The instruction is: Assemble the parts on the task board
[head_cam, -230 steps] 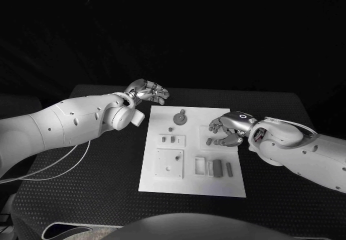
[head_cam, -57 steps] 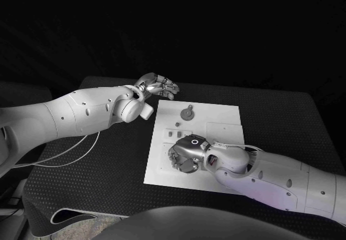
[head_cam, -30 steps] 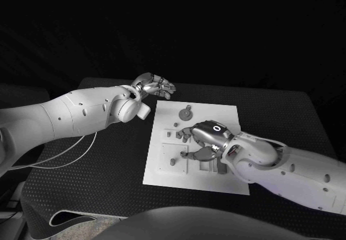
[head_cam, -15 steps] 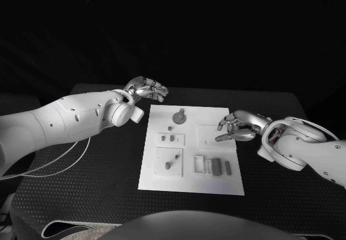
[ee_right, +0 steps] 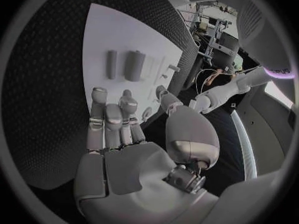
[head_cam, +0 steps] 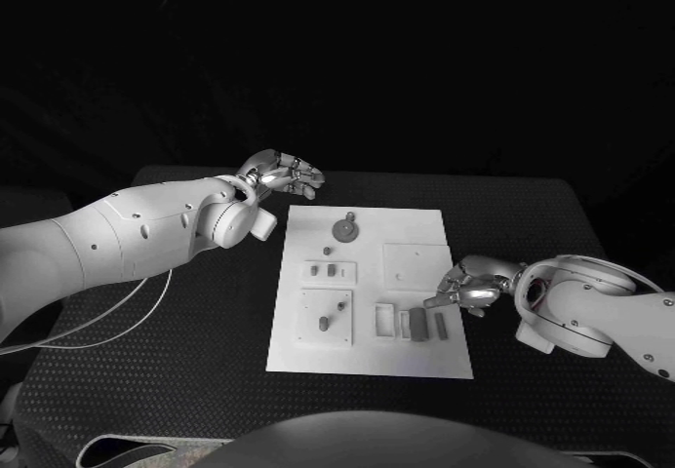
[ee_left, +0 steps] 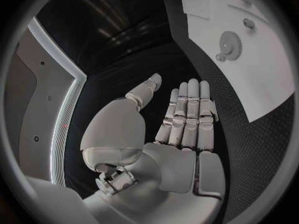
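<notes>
The robot's left hand (ee_left: 181,122) rises from the bottom of the circular frame into its centre, palm showing and holding nothing. Its fingers (ee_left: 188,109) lie straight and close together, side by side, while the thumb (ee_left: 144,90) stands apart toward the left. Beneath the hand stretches the black table (ee_left: 246,149), its surface finely dotted. The white task board (ee_left: 261,69) fills the upper right of the frame, well clear of the fingertips. On it, near the upper right, lies a round gear-shaped part (ee_left: 231,45) with a small knob (ee_left: 220,57) just beside it, and a smaller part (ee_left: 248,23) sits farther toward the edge.
</notes>
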Controlling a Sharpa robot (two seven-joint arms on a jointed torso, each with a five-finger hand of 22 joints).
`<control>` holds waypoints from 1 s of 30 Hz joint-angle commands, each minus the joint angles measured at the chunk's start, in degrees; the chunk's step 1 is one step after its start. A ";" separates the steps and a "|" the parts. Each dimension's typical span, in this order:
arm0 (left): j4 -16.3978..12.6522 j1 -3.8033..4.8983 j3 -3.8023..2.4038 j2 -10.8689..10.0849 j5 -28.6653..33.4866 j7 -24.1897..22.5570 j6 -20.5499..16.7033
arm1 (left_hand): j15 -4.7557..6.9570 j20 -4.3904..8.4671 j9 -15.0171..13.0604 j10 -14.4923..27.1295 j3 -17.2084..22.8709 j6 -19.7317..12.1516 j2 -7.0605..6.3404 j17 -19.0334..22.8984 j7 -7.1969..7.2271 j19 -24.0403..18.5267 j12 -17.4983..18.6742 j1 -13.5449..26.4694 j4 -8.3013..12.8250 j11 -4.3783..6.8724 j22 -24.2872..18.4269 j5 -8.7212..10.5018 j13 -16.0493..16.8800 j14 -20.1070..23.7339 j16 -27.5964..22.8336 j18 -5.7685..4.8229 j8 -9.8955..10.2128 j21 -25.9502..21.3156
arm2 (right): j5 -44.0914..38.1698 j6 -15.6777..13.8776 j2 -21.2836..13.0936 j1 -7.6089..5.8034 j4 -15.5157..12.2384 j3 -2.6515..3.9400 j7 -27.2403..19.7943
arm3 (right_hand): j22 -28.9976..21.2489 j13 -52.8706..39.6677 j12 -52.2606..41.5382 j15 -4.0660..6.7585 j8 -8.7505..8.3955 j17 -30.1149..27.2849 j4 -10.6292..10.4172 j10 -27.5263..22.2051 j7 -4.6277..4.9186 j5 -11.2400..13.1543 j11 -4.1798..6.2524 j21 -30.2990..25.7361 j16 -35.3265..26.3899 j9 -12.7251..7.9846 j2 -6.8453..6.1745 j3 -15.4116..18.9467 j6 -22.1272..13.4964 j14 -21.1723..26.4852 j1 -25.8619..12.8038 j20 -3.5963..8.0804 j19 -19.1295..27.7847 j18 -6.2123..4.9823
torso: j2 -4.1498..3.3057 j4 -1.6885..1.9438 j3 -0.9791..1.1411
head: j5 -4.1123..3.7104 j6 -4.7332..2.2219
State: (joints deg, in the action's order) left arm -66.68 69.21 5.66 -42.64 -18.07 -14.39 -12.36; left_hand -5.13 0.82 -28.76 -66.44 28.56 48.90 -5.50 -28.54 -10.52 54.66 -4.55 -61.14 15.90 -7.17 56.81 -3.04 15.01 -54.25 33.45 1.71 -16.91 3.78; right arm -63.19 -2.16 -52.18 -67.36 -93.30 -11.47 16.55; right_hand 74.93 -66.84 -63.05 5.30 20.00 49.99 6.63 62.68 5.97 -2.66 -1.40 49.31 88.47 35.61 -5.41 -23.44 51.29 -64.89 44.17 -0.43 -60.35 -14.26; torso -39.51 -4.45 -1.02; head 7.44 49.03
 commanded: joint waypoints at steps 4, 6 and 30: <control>-0.15 0.06 -0.05 0.23 0.41 -0.74 1.00 | 0.02 -0.28 0.06 -0.12 -0.28 -0.04 0.11 -0.10 0.11 -0.06 -0.02 0.50 -0.04 0.04 -0.11 0.01 -0.01 -0.28 -0.31 -0.12 -0.09 0.13 | 2.29 4.37 1.03 0.76 -0.03 -0.40 6.47 | 1.27 0.21 -0.78 1.44 -0.37 1.85 -1.00 -1.39 -0.38 -0.24 2.15 0.63 0.55 0.11 -0.30 -0.03 3.73 -2.82 -1.61 0.76 -0.23 -0.74 | -0.10 0.22 -0.10 | -0.34 0.09; -0.16 0.06 -0.05 0.22 0.41 -0.73 1.03 | 0.02 -0.28 0.06 -0.12 -0.29 -0.04 0.11 -0.12 0.11 -0.07 -0.02 0.51 -0.04 0.04 -0.12 0.01 -0.01 -0.28 -0.33 -0.12 -0.09 0.13 | 2.28 4.65 1.37 0.96 0.19 -0.51 6.97 | 1.26 0.27 -0.90 1.48 -0.48 2.16 -1.21 -1.35 -0.41 -0.24 2.18 0.72 0.64 0.11 -0.45 -0.02 3.79 -3.04 -2.02 0.86 -0.27 -0.74 | -0.13 0.22 -0.12 | -0.34 0.15; -0.35 0.06 -0.04 0.07 0.41 -0.66 1.13 | 0.00 -0.29 0.10 -0.12 -0.34 -0.03 0.20 -0.32 0.13 -0.10 0.00 0.67 -0.13 0.04 -0.19 0.01 -0.02 -0.26 -0.51 -0.13 -0.13 0.12 | 2.12 3.40 5.27 3.19 2.76 -0.87 7.16 | 1.29 0.67 -1.53 1.59 -1.04 2.61 -0.91 -1.43 -0.51 -0.27 2.30 1.34 0.90 0.25 1.72 -0.73 4.27 -3.28 -2.53 1.34 -0.15 -0.74 | -0.13 0.14 -0.05 | 0.11 0.97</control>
State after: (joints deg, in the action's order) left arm -66.84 69.21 5.67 -42.67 -18.00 -14.38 -11.99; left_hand -5.13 0.82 -28.72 -66.44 28.57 48.91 -5.27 -28.78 -10.52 54.66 -4.55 -60.92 15.90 -7.17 56.71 -3.04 15.02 -54.25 33.23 1.71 -16.91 3.78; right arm -61.04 0.85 -47.02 -64.47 -90.73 -12.21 23.52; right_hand 74.92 -66.21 -64.32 5.87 18.50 52.66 5.64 62.50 4.63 -2.66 -0.06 50.41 89.07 35.62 -3.94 -24.16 53.89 -67.03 41.53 0.53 -60.61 -14.32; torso -39.67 -4.27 -1.04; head 7.53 50.00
